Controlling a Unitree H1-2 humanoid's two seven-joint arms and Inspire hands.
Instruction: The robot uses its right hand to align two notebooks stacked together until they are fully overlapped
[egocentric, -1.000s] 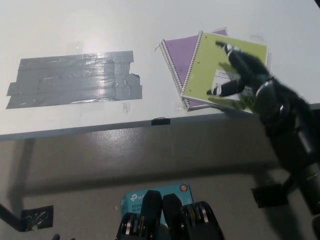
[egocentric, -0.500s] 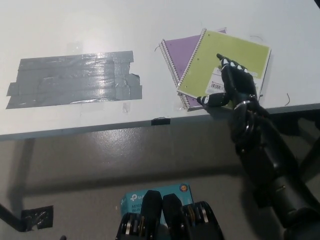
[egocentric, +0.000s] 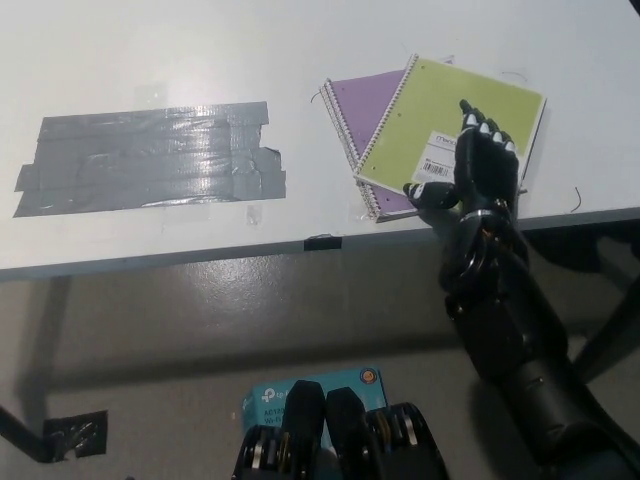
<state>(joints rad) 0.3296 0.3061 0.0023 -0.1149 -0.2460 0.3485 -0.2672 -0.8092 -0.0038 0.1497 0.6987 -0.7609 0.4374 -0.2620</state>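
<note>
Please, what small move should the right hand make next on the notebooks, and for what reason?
Probably turn the green notebook counterclockwise and slide it left over the purple notebook. The right hand lies flat and open on the green cover's near corner, and the green one sits tilted, so a purple strip shows on the left. The left hand is out of view.

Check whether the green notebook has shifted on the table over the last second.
Yes. The green notebook has turned under the right hand, its far corner swinging rightward from the purple notebook.

One head camera looks steeply down on the white table (egocentric: 300, 60) edge.
</note>
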